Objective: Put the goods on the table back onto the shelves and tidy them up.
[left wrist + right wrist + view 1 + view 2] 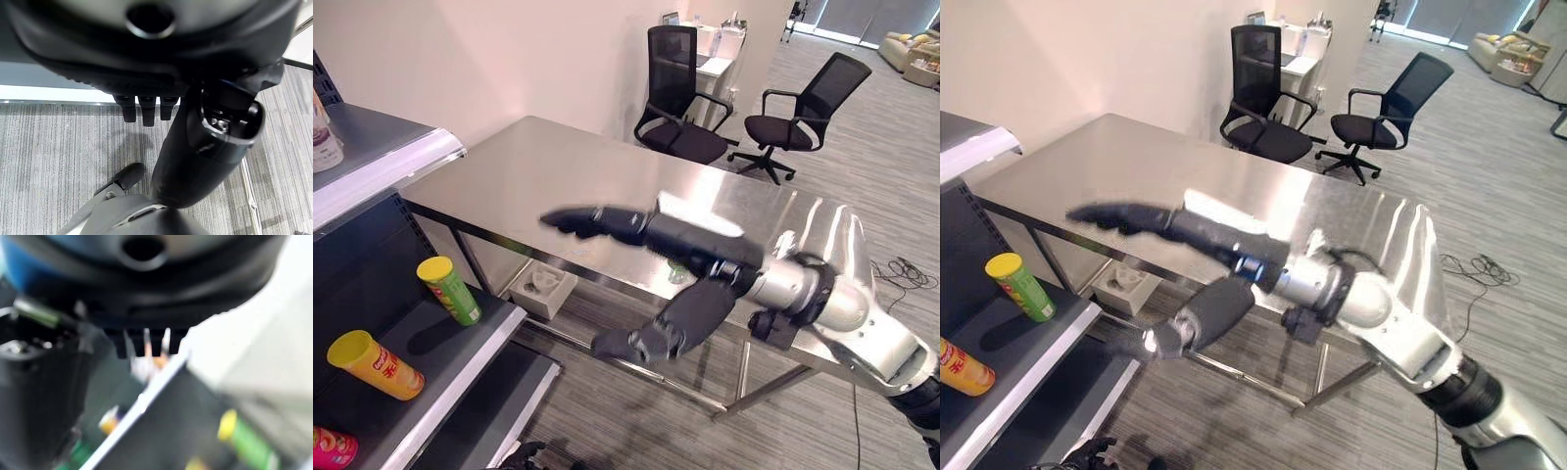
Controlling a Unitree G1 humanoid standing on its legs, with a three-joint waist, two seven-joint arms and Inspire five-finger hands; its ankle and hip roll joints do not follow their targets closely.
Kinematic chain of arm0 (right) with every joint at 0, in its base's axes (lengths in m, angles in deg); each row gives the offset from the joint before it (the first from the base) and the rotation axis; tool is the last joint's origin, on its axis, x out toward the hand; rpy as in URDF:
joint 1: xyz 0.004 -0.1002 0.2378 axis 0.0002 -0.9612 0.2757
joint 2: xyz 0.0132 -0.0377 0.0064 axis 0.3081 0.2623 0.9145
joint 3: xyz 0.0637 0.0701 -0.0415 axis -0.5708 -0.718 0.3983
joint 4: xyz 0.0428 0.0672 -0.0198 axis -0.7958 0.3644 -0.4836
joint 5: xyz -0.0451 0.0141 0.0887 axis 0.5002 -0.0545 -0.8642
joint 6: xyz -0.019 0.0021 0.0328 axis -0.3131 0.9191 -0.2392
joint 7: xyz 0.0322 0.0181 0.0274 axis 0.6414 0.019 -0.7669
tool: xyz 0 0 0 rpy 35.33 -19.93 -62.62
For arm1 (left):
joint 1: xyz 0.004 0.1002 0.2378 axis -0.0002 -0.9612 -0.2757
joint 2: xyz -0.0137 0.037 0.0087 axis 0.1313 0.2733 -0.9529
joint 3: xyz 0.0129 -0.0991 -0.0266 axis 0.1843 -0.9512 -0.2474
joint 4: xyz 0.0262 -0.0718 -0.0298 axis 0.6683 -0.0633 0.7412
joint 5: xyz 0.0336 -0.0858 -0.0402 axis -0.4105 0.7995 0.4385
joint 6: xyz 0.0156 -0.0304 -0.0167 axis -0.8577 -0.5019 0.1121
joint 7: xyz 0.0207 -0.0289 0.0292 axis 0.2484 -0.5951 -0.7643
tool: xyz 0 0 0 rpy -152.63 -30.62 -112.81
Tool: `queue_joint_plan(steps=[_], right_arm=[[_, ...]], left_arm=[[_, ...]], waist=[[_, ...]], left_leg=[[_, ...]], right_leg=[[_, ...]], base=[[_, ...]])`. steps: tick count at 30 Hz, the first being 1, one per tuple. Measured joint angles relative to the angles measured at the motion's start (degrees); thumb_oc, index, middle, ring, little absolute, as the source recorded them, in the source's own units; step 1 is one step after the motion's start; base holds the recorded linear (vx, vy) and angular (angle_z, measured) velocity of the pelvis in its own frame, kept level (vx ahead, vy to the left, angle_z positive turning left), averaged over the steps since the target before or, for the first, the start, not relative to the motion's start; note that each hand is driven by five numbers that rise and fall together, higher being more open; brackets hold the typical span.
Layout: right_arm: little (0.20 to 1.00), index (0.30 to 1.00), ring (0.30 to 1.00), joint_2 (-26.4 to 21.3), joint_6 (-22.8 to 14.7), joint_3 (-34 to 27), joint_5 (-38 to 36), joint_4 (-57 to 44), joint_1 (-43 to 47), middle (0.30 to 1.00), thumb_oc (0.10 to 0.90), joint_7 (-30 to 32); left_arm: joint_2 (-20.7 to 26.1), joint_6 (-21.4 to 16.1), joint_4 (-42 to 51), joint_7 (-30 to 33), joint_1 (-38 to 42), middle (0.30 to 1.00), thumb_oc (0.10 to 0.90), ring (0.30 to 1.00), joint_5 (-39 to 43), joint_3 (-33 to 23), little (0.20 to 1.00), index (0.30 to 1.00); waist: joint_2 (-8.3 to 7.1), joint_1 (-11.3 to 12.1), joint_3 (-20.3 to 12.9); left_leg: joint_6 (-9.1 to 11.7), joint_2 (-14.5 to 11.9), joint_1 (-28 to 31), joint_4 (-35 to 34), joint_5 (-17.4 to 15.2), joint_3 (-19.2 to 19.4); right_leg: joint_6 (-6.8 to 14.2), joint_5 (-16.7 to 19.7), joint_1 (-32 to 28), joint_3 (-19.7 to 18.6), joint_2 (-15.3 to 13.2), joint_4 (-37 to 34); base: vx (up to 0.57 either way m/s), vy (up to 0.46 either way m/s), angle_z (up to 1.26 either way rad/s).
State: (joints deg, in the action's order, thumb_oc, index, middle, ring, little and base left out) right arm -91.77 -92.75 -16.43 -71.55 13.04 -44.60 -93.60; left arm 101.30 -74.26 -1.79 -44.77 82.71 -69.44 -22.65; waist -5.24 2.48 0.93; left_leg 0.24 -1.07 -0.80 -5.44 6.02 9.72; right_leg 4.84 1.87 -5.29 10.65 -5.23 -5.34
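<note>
My right hand (695,245) reaches out over the front edge of the steel table (558,166), open, its fingers (587,220) straight and pointing toward the shelves, and it holds nothing. A green can with a yellow lid (450,289) stands on the middle shelf board (460,367), well apart from the hand. An orange can with a yellow lid (377,364) and a pink can (333,448) stand further along that board. The right wrist view shows the green can (244,440) past the fingers (146,345). My left hand (205,147) hangs low over the floor, open and holding nothing.
A white packet (323,137) stands on the top shelf (391,157). A white foam box (543,289) sits on the floor under the table. Two black office chairs (680,93) (798,113) stand behind the table. Grey carpet stretches to the right.
</note>
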Motion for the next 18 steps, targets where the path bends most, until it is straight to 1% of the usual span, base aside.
queue_joint_plan(steps=[1, 2, 3, 4, 6, 7, 9, 10, 12, 14, 16, 18], right_arm=[[0.900, 0.900, 0.900, 0.3, -0.6, -2.4, 3.9, 2.5, -0.8, 0.900, 0.800, 2.2], [0.900, 0.900, 0.900, 0.8, -0.4, -3.9, 6.4, 5.3, -1.1, 0.900, 0.800, 4.5], [0.900, 0.900, 0.900, 1.3, -0.2, -11.0, 15.5, 12.0, -7.3, 0.900, 0.800, 9.4], [0.900, 0.900, 0.900, 1.4, 0.8, -11.5, 17.1, 14.0, -8.4, 0.900, 0.800, 10.9], [0.900, 0.900, 0.900, 2.0, 0.4, -15.1, 21.4, 16.8, -14.5, 0.900, 0.800, 12.7], [0.900, 0.900, 0.900, 2.0, 1.1, -15.1, 22.2, 17.6, -15.6, 0.900, 0.800, 13.0], [0.900, 0.900, 0.900, 2.1, 1.8, -15.8, 26.8, 20.1, -19.6, 0.900, 0.800, 14.2], [0.900, 0.900, 0.900, 2.1, 3.1, -15.7, 28.4, 20.8, -21.0, 0.900, 0.800, 14.3], [0.900, 0.900, 0.900, 2.5, 2.9, -15.7, 29.6, 21.1, -22.9, 0.900, 0.800, 14.9], [0.900, 0.900, 0.900, 6.5, 2.9, -16.2, 29.6, 22.6, -23.9, 0.900, 0.800, 15.6], [0.900, 0.900, 0.900, 8.4, 2.9, -16.0, 29.5, 22.7, -24.8, 0.900, 0.800, 16.0], [0.900, 0.900, 0.900, 11.5, 2.9, -15.8, 29.3, 22.9, -25.3, 0.900, 0.800, 16.0]], left_arm=[[0.0, 0.0, 0.0, 0.0, -0.1, 0.900, 0.800, 0.900, 0.0, 0.0, 0.900, 0.900], [-0.2, 0.0, 0.0, 0.0, -0.4, 0.900, 0.800, 0.900, 0.0, 0.0, 0.900, 0.900], [-0.5, 0.1, 0.0, 0.2, -0.4, 0.900, 0.800, 0.900, 0.0, 0.0, 0.900, 0.900], [-0.5, 0.1, -0.1, 0.2, -0.8, 0.900, 0.800, 0.900, 0.0, 0.1, 0.900, 0.900], [-0.6, 0.1, 0.0, 0.2, -0.7, 0.900, 0.800, 0.900, 0.0, 0.6, 0.900, 0.900], [-0.6, 0.1, 0.1, 0.2, -1.0, 0.900, 0.800, 0.900, 0.0, 0.5, 0.900, 0.900], [-1.2, 0.1, 0.4, 0.2, -1.1, 0.900, 0.800, 0.900, 0.0, 0.8, 0.900, 0.900], [-1.6, 0.1, 0.7, 0.2, -1.1, 0.900, 0.800, 0.900, 0.0, 0.8, 0.900, 0.900], [-1.9, 0.1, 1.0, 0.2, -1.2, 0.900, 0.800, 0.900, 0.0, 1.0, 0.900, 0.900], [-2.0, 0.1, 1.2, 0.2, -1.3, 0.900, 0.800, 0.900, 0.0, 1.0, 0.900, 0.900], [-2.2, 0.0, 1.4, 0.2, -1.2, 0.900, 0.800, 0.900, 0.0, 1.0, 0.900, 0.900], [-2.0, 0.0, 1.4, 0.2, -1.1, 0.900, 0.800, 0.900, 0.0, 1.0, 0.900, 0.900]], waist=[[-0.03, 0.0, -0.2], [0.02, -0.1, -0.5], [-0.05, 0.1, -0.9], [0.29, -0.1, -0.9], [0.63, -0.2, -0.9], [0.80, -0.1, -0.9], [1.68, -0.3, -0.7], [2.27, -0.4, -0.5], [2.88, -0.4, -0.3], [2.88, -0.4, -0.2], [2.93, -0.2, 0.0], [2.72, -0.1, 0.1]], left_leg=[[0.0, 0.0, 0.0, 0.0, 0.0, 0.0], [0.0, 0.0, 0.0, 0.0, 0.0, 0.0], [-0.1, 0.1, -0.2, 0.0, -0.1, -0.6], [-0.2, 0.1, -0.4, 0.0, -0.1, -0.6], [-0.2, 0.1, -0.5, 0.0, -0.1, -0.9], [-0.1, 0.1, -0.5, 0.0, -0.1, -0.9], [0.0, 0.2, -0.5, 0.0, 0.1, -1.0], [0.0, 0.1, -0.5, 0.0, 0.1, -1.0], [-0.2, 0.1, -0.5, 0.0, 0.3, -1.1], [-0.2, 0.0, -0.5, 0.0, 0.3, -1.6], [-0.1, 0.1, -0.6, 0.0, 0.4, -2.0], [-0.1, 0.1, -0.8, 0.0, 0.4, -2.4]], right_leg=[[0.0, 0.0, 0.0, 0.0, 0.0, 0.0], [0.0, 0.0, 0.0, 0.0, 0.0, 0.0], [0.0, -0.1, 0.0, 0.1, 0.0, 0.0], [0.0, -0.1, 0.2, 0.1, 0.0, 0.0], [0.0, 0.0, 0.1, 0.3, 0.0, 0.0], [0.0, 0.0, 0.1, 0.4, 0.0, 0.0], [0.0, 0.0, 0.1, 0.8, 0.0, 0.0], [0.0, -0.1, 0.1, 0.8, 0.0, 0.0], [0.0, -0.1, 0.1, 1.0, 0.1, 0.0], [-0.2, -0.3, -0.1, 1.7, 0.2, 0.0], [-0.1, -0.4, -0.2, 1.8, 0.3, 0.0], [-0.2, -0.6, -0.3, 2.3, 0.3, 0.0]], base=[[0.00, 0.000, 0.00], [0.02, 0.007, 0.07], [0.02, 0.001, 0.07], [0.01, -0.003, 0.08], [0.01, 0.005, 0.05], [0.00, 0.000, 0.00], [0.00, 0.000, 0.00], [0.00, 0.000, 0.00], [0.01, 0.007, 0.03], [0.01, 0.010, 0.11], [0.02, 0.008, 0.11], [0.02, 0.004, 0.12]])
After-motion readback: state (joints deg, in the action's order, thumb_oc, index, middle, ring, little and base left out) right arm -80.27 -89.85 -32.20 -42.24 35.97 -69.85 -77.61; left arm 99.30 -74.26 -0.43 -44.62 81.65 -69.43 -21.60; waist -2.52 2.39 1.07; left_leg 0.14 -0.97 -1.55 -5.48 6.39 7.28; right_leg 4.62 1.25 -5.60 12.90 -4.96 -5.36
